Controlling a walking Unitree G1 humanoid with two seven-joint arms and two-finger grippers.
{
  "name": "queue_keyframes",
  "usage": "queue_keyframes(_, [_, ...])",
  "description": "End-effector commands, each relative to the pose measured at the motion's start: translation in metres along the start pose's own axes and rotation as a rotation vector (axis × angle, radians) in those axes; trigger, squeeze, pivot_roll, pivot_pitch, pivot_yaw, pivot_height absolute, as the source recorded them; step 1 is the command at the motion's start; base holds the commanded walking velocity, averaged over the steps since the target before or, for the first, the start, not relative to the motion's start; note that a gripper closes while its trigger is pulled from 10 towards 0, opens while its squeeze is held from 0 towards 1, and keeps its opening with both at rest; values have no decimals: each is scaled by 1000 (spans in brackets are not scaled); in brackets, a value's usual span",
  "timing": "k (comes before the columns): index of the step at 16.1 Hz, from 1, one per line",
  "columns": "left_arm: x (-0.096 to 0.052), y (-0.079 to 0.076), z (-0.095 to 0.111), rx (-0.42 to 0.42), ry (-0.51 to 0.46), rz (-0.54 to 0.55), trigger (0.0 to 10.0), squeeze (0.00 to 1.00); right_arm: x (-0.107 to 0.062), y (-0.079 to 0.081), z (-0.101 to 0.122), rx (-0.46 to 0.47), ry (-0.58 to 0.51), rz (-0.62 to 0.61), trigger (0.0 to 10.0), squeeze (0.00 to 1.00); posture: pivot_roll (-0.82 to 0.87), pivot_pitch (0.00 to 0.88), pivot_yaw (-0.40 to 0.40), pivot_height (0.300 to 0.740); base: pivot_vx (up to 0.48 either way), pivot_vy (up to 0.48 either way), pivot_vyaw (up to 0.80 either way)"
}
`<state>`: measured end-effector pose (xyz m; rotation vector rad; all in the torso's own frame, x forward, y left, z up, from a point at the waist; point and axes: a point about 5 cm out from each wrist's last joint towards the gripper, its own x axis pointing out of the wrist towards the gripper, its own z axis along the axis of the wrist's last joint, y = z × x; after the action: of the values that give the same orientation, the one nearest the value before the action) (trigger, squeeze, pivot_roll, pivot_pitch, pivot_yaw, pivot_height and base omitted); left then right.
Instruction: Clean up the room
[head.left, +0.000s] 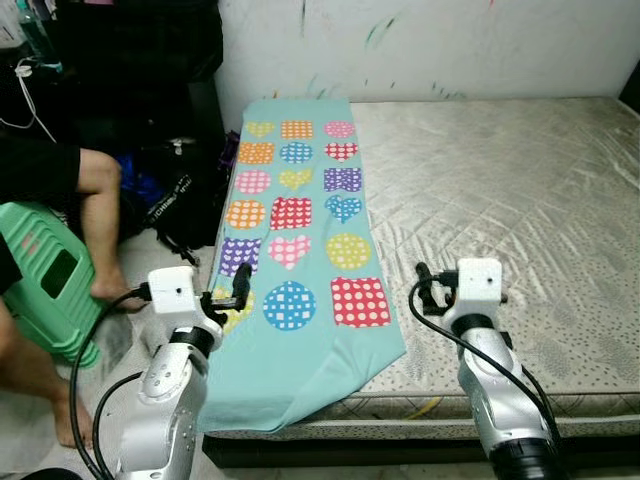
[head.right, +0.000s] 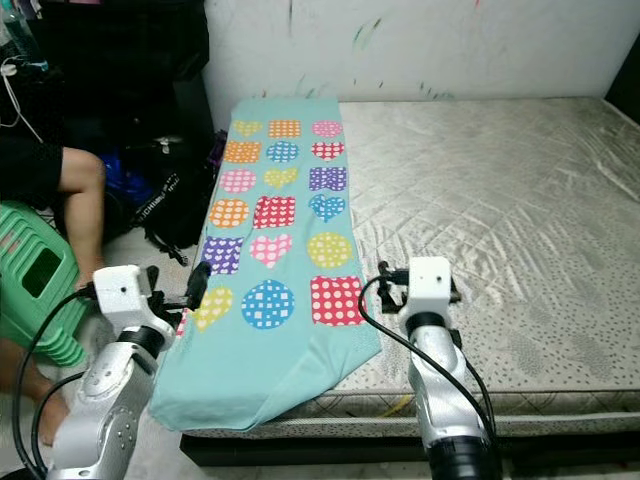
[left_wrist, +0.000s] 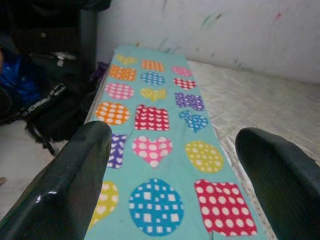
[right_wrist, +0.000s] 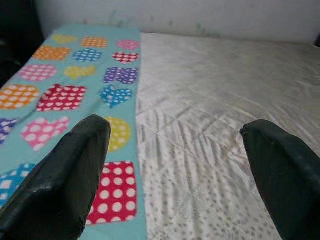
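Left eye view: we log blanket, folded long, along mattress left edge, near corner overhanging. Left gripper & right gripper both spread wide, empty, above near edge, prob. ready to grab.

Bare quilted mattress ahead of me, running far to the white wall, which has paint smears. On my left on the floor, a black bag with something blue beside it. A person's bare leg further left, near a green plastic stool. White cable far left.
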<state>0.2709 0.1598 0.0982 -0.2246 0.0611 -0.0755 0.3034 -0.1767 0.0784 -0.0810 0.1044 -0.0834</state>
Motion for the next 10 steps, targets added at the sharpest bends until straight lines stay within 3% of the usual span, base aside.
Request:
queue_keyframes(1, [-1,4,-5,21,22,-3,10000,0,-1,2,2,16,-3,-19,10000,0,-99,0,40,740,0,0,0])
queue_keyframes(5, [-11,5,-13,31,46,15,10000,0,-5,9,1,5,8,20,10000,0,-71,0,-4,740,0,0,0])
queue_keyframes(10, [-23,1,-21,51,81,12,10000,0,-5,3,5,24,2,-23,10000,0,-79,0,20,740,0,0,0])
